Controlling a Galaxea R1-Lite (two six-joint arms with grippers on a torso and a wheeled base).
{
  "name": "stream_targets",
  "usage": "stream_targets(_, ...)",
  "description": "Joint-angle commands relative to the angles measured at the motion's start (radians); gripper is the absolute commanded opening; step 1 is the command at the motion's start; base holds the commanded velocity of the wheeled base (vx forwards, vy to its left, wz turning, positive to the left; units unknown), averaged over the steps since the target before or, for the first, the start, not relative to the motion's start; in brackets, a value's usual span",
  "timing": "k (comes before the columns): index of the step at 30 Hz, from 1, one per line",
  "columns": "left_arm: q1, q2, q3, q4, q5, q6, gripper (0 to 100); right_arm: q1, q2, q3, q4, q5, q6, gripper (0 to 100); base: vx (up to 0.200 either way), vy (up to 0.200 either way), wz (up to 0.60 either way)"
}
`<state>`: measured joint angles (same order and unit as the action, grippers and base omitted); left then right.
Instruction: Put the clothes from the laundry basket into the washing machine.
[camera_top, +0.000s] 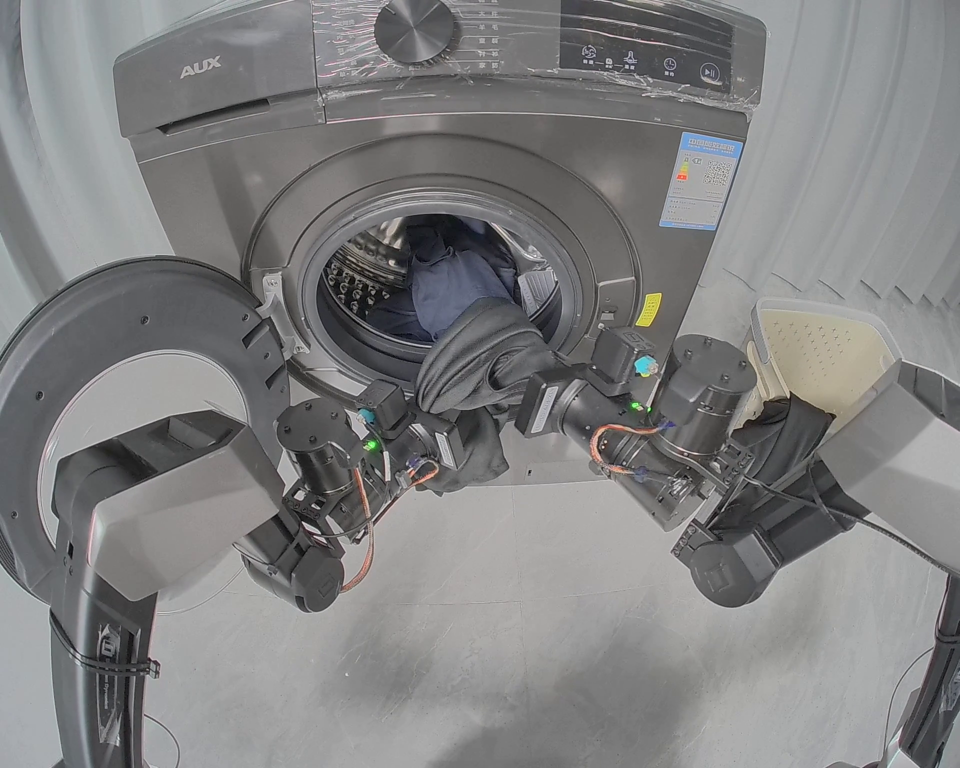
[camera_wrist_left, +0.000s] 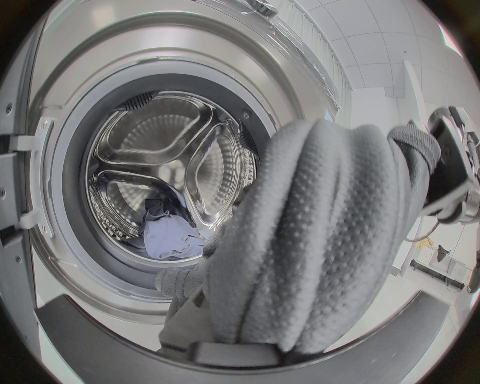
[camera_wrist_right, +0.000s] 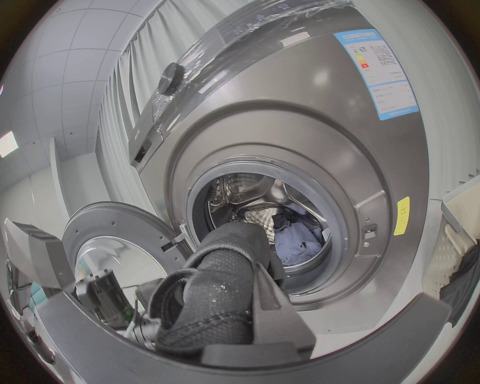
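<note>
Dark grey garment (camera_wrist_left: 310, 240) bulks right before both wrist cameras, a bunched roll of knobbly knit. The left gripper (camera_top: 472, 442) is clamped on its lower part and the right gripper (camera_top: 508, 388) is closed on it just beside, one finger (camera_wrist_right: 272, 300) pressed against the cloth, the rest buried in the folds. Both grippers sit at the lower lip of the washing machine (camera_top: 640, 260). The roll's long axis runs from the grippers forward and upward over the door seal, its leading end pointing into the drum (camera_top: 365, 265), while a loose tail hangs below the left gripper against the front panel. Blue clothes (camera_top: 450, 290) already lie inside the drum. The round door (camera_top: 130, 330) stands swung wide open to the robot's left. On the right, a cream laundry basket (camera_top: 820, 350) holds another dark cloth (camera_top: 790, 440). Grey tiled floor (camera_top: 500, 620) spreads below, and pale pleated curtains (camera_top: 860, 150) hang behind the machine.
</note>
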<state>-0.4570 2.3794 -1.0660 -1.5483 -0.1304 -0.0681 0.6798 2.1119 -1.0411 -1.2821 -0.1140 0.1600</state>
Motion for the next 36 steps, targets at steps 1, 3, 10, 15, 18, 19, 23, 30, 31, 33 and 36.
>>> stream_targets(1,0.011,-0.049,0.008,0.001,0.005,-0.009,0,-0.039,-0.02,0.053,0.0,-0.003,0.001,0,0.0,0.0,0.0)
stream_targets(3,0.009,-0.075,0.015,0.001,0.005,-0.019,0,-0.046,-0.015,0.072,0.006,-0.003,0.001,0,0.0,0.0,0.0)
stream_targets(10,-0.011,-0.192,0.144,-0.001,0.005,-0.032,0,-0.051,0.059,0.073,0.01,-0.003,0.003,0,0.0,0.0,0.0)
stream_targets(15,-0.012,-0.247,0.247,-0.003,0.003,-0.032,0,-0.031,0.074,0.056,-0.019,0.005,0.001,100,0.0,0.0,0.0)
stream_targets(18,-0.012,-0.267,0.271,-0.003,0.002,-0.03,0,-0.013,0.057,0.069,-0.023,0.011,0.001,100,0.0,0.0,0.0)
stream_targets(19,-0.012,-0.27,0.273,-0.003,0.003,-0.03,0,-0.009,0.053,0.073,-0.023,0.011,0.001,100,0.0,0.0,0.0)
stream_targets(23,-0.012,-0.347,0.368,-0.003,0.003,-0.021,0,0.027,-0.096,0.296,-0.031,0.089,-0.054,100,0.0,0.0,0.0)
stream_targets(30,0.0,-0.405,0.446,-0.004,0.0,-0.016,0,0.057,-0.259,0.585,-0.072,0.197,-0.112,100,0.0,0.0,0.0)
stream_targets(31,0.0,-0.411,0.454,-0.004,0.0,-0.016,0,0.055,-0.27,0.604,-0.072,0.2,-0.114,100,0.0,0.0,0.0)
stream_targets(33,0.0,-0.427,0.477,-0.004,-0.003,-0.018,0,0.043,-0.29,0.648,-0.08,0.218,-0.111,100,0.0,0.0,0.0)
stream_targets(36,0.001,-0.434,0.488,-0.004,-0.005,-0.012,0,0.034,-0.3,0.685,-0.132,0.229,-0.106,100,0.0,0.0,0.0)
